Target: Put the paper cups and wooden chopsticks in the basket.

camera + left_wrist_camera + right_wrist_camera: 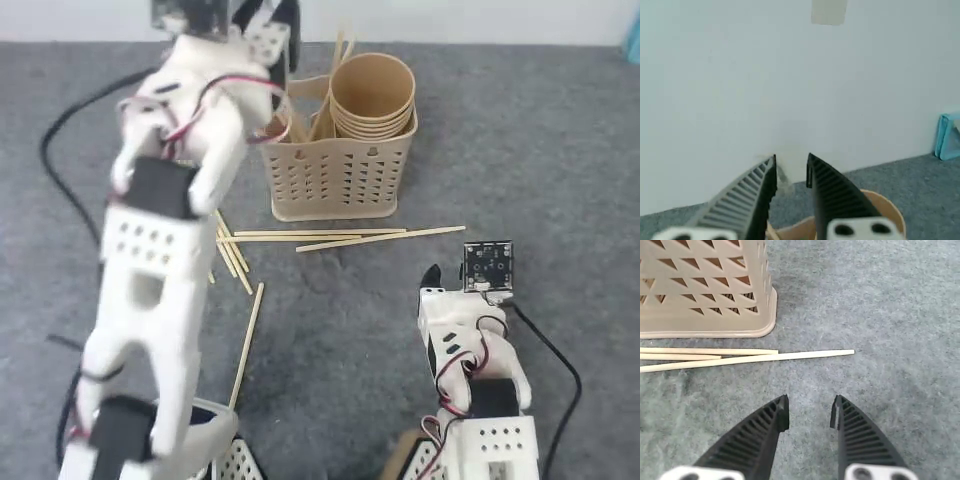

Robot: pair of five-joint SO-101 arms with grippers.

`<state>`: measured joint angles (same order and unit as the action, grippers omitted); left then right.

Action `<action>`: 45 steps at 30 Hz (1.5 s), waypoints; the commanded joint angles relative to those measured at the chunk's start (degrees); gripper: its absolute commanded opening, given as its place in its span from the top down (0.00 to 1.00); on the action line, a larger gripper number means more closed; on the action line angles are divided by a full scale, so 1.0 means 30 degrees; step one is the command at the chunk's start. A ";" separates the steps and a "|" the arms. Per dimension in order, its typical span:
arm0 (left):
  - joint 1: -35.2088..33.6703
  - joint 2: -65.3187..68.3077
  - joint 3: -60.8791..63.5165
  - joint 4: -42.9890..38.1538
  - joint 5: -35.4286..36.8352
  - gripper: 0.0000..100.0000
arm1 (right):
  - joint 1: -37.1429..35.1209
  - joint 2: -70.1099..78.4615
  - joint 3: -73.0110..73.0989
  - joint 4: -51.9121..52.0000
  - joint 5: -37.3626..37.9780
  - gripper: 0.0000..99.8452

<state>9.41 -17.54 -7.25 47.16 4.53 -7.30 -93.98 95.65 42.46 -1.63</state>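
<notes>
chopsticks [790, 357] just ahead of right pincer [810, 400], jaws apart; left pincer [792, 159] apart near paper cups [372, 92]

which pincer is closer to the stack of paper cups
Left. The left pincer hangs close by the paper cups in the basket; the right pincer is farther off, past the loose chopsticks.

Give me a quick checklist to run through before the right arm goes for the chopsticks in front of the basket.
1. Right gripper open: ok, jaws apart.
2. Right gripper empty: ok, nothing between its jaws.
3. Chopsticks ahead of it: ok, lying flat on the table between gripper and basket.
4. Cups in basket: ok, stacked inside.
5. Left gripper clear of basket: cannot tell; its arm overlaps the basket's left rim in the high view.
6. All chopsticks in basket: not ok, several on the table.
</notes>
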 commanded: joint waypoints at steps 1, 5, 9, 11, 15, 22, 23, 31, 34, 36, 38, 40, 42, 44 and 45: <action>-0.0586 -0.3516 -0.0894 0.3692 0.0234 0.90 | 0.0249 -0.0366 0.0440 0.0190 0.0234 0.85; -0.3018 -0.5158 -0.0718 0.5304 0.0996 0.90 | 0.0220 -0.0542 0.0440 0.0747 0.0234 0.85; -0.6593 -0.5333 0.0835 0.5509 0.2960 0.90 | 0.0220 -0.0542 0.0440 0.0777 0.0234 0.85; -0.7736 -0.5333 0.2418 0.5304 0.3341 0.90 | 0.0220 -0.0542 0.0440 0.0777 0.0234 0.85; -0.8762 -0.5333 0.6725 0.3223 0.3429 0.90 | 0.0190 -0.0542 0.0440 0.0777 0.0234 0.85; -0.9172 -0.5333 1.4842 -0.2696 0.3458 0.90 | 0.0190 -0.0484 0.0440 0.0689 0.0234 0.85; -0.9114 -0.5333 1.5897 -0.3429 0.3458 0.90 | 0.0190 -0.0484 0.0440 0.0659 0.0234 0.85; -0.8850 -0.5333 2.1289 -0.5187 0.5451 0.90 | 0.0161 -0.0484 0.0440 0.0659 0.0264 0.85; -0.8234 -0.5304 2.2344 -0.5128 0.5538 0.90 | 0.0132 -0.0454 0.0440 0.0659 0.0264 0.85; -0.7912 -0.5304 2.2579 -0.4337 0.6535 0.90 | 0.0132 -0.0454 0.0440 0.0747 0.0264 0.85; -0.7707 -0.5304 2.2315 -0.3165 0.7824 0.90 | 0.0103 -0.0484 0.0440 0.0777 0.0264 0.85; -0.7443 -0.5304 2.1729 -0.1758 0.8557 0.90 | 0.0103 -0.0484 0.0440 0.0806 0.0264 0.85; -0.7062 -0.5304 2.0996 -0.0234 0.9026 0.90 | 0.0103 -0.0454 0.0440 0.0806 0.0264 0.85; -0.6916 -0.5275 2.0615 0.0234 0.9319 0.90 | 0.0161 -0.0454 0.0440 0.0806 0.0264 0.85; -0.7092 -0.5099 2.0615 0.0029 0.9348 0.90 | 0.0161 -0.0454 0.0440 0.0806 0.0264 0.85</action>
<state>-12.48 -32.22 58.15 45.32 30.46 -7.30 -94.42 95.65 44.57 -1.63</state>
